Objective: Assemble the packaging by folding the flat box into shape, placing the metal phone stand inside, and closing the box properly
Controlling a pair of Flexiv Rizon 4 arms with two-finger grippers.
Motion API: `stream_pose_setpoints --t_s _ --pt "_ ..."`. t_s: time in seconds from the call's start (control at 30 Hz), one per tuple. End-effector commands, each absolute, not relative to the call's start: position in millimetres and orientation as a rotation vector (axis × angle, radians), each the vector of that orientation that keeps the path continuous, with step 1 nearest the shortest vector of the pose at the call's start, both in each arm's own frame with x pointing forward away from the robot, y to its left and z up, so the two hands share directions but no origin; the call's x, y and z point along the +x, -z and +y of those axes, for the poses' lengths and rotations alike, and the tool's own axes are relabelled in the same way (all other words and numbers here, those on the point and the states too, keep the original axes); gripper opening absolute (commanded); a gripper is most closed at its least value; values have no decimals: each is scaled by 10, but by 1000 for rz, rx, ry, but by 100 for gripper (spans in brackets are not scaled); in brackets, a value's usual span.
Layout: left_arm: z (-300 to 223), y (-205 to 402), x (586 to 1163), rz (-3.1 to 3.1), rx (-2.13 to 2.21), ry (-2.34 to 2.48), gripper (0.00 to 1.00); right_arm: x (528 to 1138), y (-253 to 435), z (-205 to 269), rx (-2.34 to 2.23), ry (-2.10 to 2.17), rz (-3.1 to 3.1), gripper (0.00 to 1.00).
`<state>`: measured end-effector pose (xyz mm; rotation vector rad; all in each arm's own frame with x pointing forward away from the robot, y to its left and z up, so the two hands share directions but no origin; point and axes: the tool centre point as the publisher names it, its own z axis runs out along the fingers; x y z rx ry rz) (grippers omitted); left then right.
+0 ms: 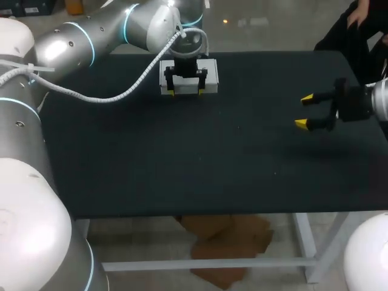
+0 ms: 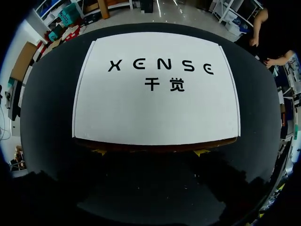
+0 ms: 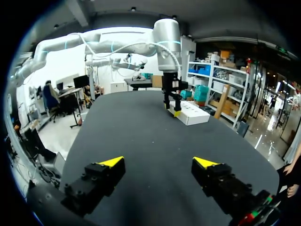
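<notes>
Black matting covers the table [image 1: 182,163], and the white box [image 1: 211,77] lies flat on it with its printed lid face up and down over the body, as far as the views show. The left arm comes in over the box, and the left gripper [image 1: 187,91] hangs directly above it, at the box's edge nearest the robot. In the left wrist view the box [image 2: 155,94] fills the space ahead, and the left gripper [image 2: 150,152] shows only as two yellow tips peeking out from under that near edge, jaws spread wide along it, not clamping it. The right gripper [image 1: 304,111] hovers well apart from the box, off to its right above bare matting, jaws spread and holding nothing. From the right wrist, the right gripper [image 3: 159,162] faces the distant box [image 3: 195,114].
</notes>
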<state>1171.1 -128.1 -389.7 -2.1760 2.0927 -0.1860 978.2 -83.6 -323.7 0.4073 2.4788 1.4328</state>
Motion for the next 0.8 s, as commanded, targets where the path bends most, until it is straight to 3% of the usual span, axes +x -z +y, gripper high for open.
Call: stream_pose_setpoints --t_s 0.03,0.8 --pt "-1286 3909 11803 2138 -2200 155 100 9783 3241 -850 402 -1440 2477 100" --pt "-1011 3084 10376 2305 -1594 824 100 9783 3241 -850 402 -1440 2477 100"
